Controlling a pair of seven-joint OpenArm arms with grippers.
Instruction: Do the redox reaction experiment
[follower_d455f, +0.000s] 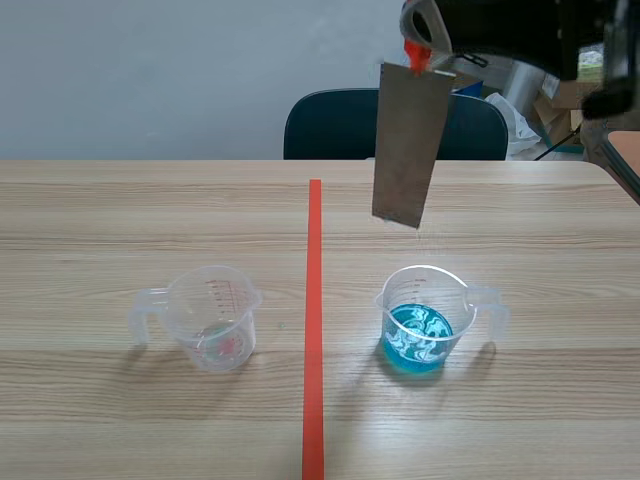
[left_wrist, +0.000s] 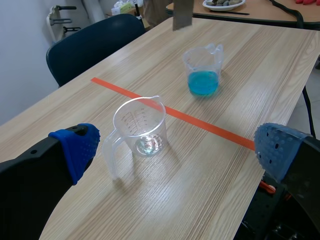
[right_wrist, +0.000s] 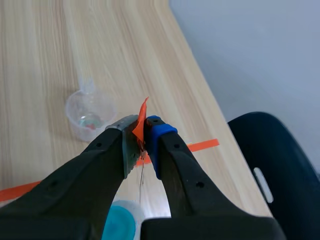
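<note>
The left jaws stand wide, one blue pad (left_wrist: 80, 145) on each side, holding nothing. The empty cup (left_wrist: 140, 127) stands on the table (follower_d455f: 100, 220) just ahead of them, between the pads but touching neither. It is clear plastic with red marks on its wall. Its handle points toward the table's left side. Only a faint smear lies at its bottom, too small to tell what it is.

A tape line (follower_d455f: 314, 330) runs away from the robot between the two cups, which are well apart.

Right of the line stands the blue cup (follower_d455f: 425, 320), upright, handle turned to the right. Blue liquid lies low in it, with pale glints on its surface.

The right jaws are raised high and pinched on an orange tab at the top edge of a grey metal sheet (follower_d455f: 408, 145). The sheet hangs tilted over the blue cup's far left side, its lower edge apart from the rim.

Both cups sit well in from the table's far and right edges. A dark chair (follower_d455f: 340, 125) stands beyond the far edge.
</note>
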